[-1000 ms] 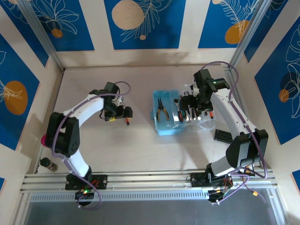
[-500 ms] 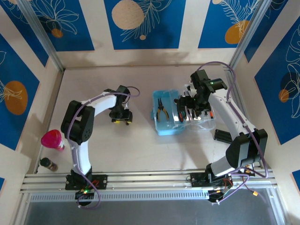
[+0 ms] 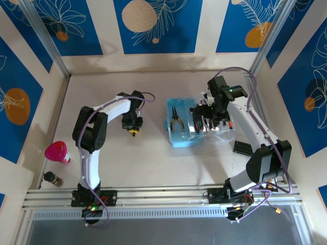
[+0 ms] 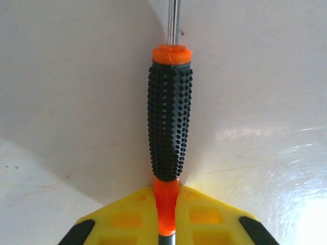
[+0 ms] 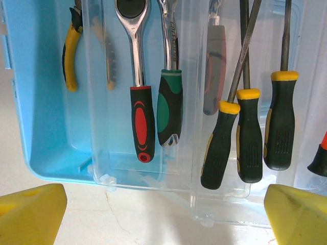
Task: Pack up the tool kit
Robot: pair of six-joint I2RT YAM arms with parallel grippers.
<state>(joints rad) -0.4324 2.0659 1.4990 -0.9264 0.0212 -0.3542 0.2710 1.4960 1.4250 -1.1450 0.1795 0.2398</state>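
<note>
No words, numbers, brand marks or signs can be read in any of these views. The blue wall panels [image 3: 153, 25] carry drawn leaves and orange and cream discs rather than lettering. Any marking on the orange-and-black screwdriver [image 4: 169, 127], the yellow-and-black screwdrivers [image 5: 278, 127] or the light-blue case [image 5: 46, 127] is too small or blurred to make out.

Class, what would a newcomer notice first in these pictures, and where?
The open light-blue case in the middle of the table, pliers inside. To its left, the left gripper is shut on an orange-and-black screwdriver; the right gripper hangs open over the clear lid.
</note>
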